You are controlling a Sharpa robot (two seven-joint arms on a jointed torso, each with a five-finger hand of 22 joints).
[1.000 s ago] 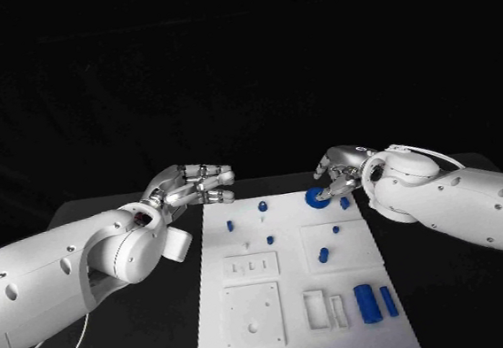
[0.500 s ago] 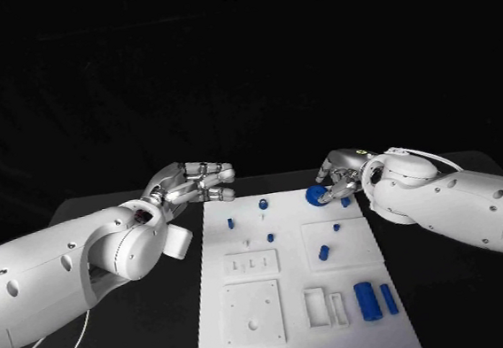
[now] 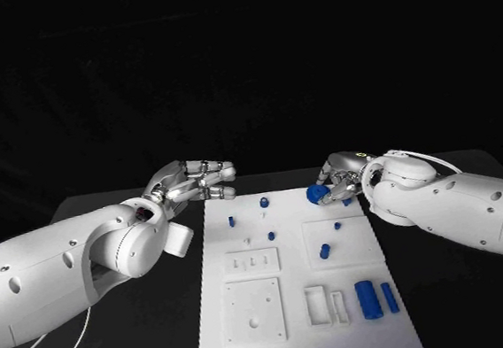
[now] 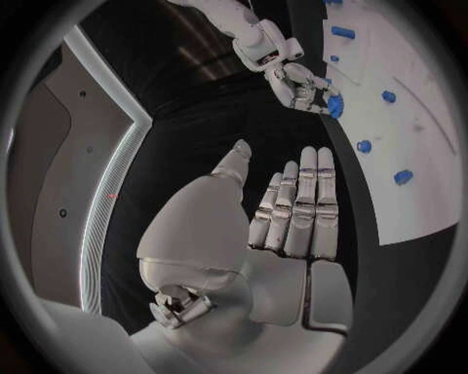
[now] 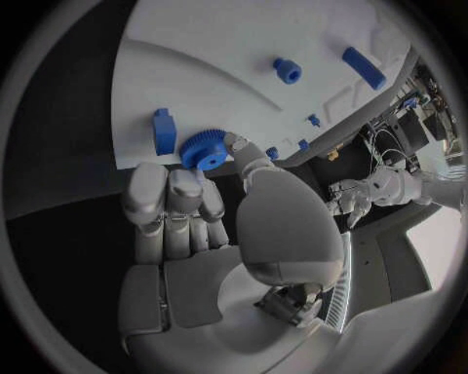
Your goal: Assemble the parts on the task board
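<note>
1. The right hand [image 3: 337, 180] pinches a blue gear [image 5: 203, 149] between thumb and fingertips at the far right corner of the task board [image 3: 307, 344]. The hold is only at the gear's rim, so I judge it could tip or slip out as it is carried, falling onto the black table [image 3: 476, 282] beyond the board's edge.
2. A small blue block [image 5: 163, 130] stands just beside the gear on the board; a careless sweep of the fingers could knock it over.
3. The left hand [image 3: 191, 184] hovers off the board's far left corner, part open, grasping nothing. If it drifts right it could brush the small blue pegs [image 3: 232, 223] near that corner.
4. The board's recesses serve as containers: the near-left square plate [image 3: 253, 315] shows bare holes, and 2 blue cylinders [image 3: 376, 300] lie at the near right, beside a white slotted frame [image 3: 326, 307]. More small blue parts [image 3: 324, 252] stand mid-board.
</note>
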